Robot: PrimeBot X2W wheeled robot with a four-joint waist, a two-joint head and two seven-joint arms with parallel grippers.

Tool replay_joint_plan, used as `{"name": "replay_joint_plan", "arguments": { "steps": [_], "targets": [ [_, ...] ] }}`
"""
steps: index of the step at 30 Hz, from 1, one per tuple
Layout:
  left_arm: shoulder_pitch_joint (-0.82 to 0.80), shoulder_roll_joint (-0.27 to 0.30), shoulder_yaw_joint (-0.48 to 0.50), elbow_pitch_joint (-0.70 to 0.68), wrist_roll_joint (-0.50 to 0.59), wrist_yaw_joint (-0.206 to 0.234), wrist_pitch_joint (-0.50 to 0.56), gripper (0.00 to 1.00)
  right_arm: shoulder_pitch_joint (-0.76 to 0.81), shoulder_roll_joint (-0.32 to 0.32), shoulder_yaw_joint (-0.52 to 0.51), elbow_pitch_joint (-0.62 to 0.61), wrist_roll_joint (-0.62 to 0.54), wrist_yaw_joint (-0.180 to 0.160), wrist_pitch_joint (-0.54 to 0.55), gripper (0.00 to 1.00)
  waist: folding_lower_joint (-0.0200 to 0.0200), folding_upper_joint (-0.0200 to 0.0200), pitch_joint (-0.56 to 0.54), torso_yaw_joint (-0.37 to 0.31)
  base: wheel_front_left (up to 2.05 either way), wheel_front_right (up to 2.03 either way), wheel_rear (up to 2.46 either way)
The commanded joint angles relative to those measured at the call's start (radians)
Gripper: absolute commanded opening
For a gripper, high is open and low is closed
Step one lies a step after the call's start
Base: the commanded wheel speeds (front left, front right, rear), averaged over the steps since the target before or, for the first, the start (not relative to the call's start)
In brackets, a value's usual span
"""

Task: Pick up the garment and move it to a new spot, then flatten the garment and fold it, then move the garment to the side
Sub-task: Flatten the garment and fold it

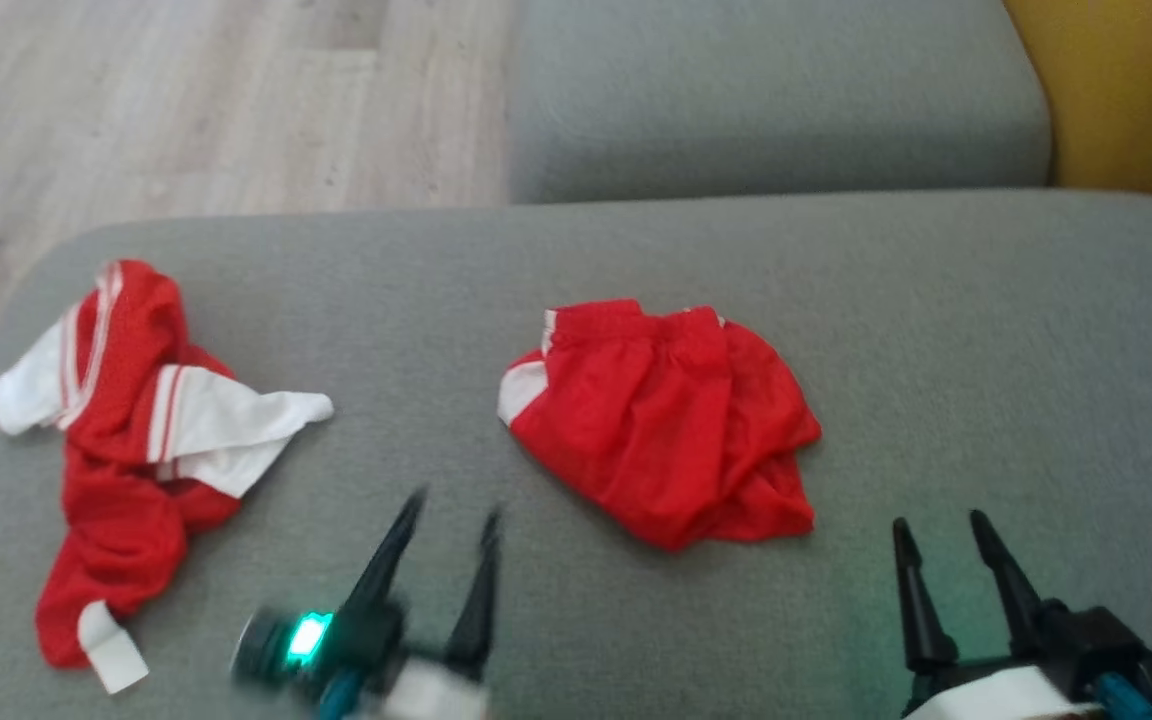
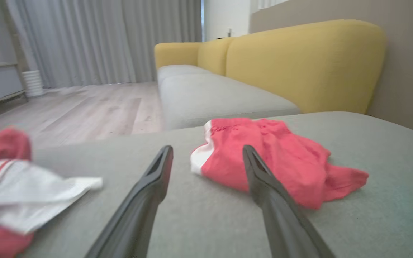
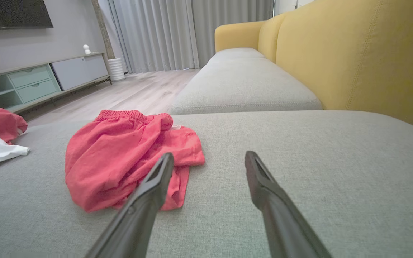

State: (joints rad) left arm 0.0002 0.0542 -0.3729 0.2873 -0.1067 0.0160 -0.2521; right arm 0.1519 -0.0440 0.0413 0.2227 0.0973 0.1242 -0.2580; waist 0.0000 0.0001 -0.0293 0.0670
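Head view: 2 garments are lying on the grey seat cushion [image 1: 936, 300]. The red shorts [image 1: 661, 420] are sitting bunched near its middle, waistband toward the far edge and loose folds piling up at the near right. A red-and-white jersey [image 1: 136, 430] is sprawling crumpled at the left end, well apart from the shorts.

The left gripper [image 1: 454, 505] is hovering just near-left of the shorts, blurred, its 2 fingers spread with nothing between them. The right gripper [image 1: 939, 520] is waiting near-right of the shorts, fingers likewise spread and empty. Neither is touching cloth.

Reading: the shorts are lying between the 2 grippers, so they are probably the garment being worked. Why the jersey is lying aside, I cannot tell. The shorts are looking neither flat nor folded, so the task is sitting at its start, with the pickup not yet made.

Left wrist view: the fingers are pointing toward the white-trimmed corner of the shorts. Right wrist view: the fingers are aiming past the rumpled near hem. Open jaws flanking the heap on both sides are suiting a 2-handed lift.

Risk, as I am judging it: the fabric is looking thin and layered, so a pinch may be catching only 1 layer and dragging the bunch instead of lifting it.
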Motion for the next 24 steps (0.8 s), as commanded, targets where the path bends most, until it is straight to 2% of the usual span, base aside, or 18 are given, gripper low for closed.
{"name": "replay_joint_plan", "arguments": {
  "steps": [1, 4, 9, 13, 18, 24],
  "targets": [
    [-0.124, -0.004, 0.004, -0.006, 0.005, -0.009, -0.009, 1.0, -0.054, -0.006, 0.033, -0.034, -0.01, 0.007, -0.004, 1.0, 0.0, -0.0001, 0.035, -0.033, 0.0, 0.0, 0.0],
    [-0.3, -0.004, -0.082, 0.079, 0.005, -0.028, 0.025, 1.0, -0.082, -0.006, 0.047, -0.042, -0.024, 0.007, -0.004, 1.0, 0.0, -0.0001, 0.102, -0.069, 0.0, 0.0, 0.0],
    [-0.598, -0.004, -0.207, 0.241, -0.024, -0.024, 0.125, 1.0, -0.158, -0.017, 0.075, -0.054, -0.031, 0.007, -0.004, 1.0, 0.0, -0.0001, 0.232, -0.135, 0.0, 0.0, 0.0],
    [-0.783, -0.004, -0.299, 0.369, -0.097, -0.043, 0.203, 1.0, -0.2, -0.026, 0.083, -0.057, -0.024, 0.007, -0.004, 1.0, 0.0, -0.0001, 0.308, -0.17, 0.0, 0.0, 0.0],
    [-0.913, -0.004, -0.401, 0.452, -0.205, -0.052, 0.27, 1.0, -0.225, -0.026, 0.083, -0.057, -0.02, 0.007, -0.004, 1.0, 0.0, -0.0001, 0.361, -0.192, 0.0, 0.0, 0.0],
    [-1.019, -0.004, -0.558, 0.548, -0.347, -0.025, 0.389, 1.0, -0.259, -0.027, 0.11, -0.057, -0.025, 0.007, -0.004, 1.0, 0.0, -0.0001, 0.406, -0.225, 0.0, 0.0, 0.0]
  ]
}}
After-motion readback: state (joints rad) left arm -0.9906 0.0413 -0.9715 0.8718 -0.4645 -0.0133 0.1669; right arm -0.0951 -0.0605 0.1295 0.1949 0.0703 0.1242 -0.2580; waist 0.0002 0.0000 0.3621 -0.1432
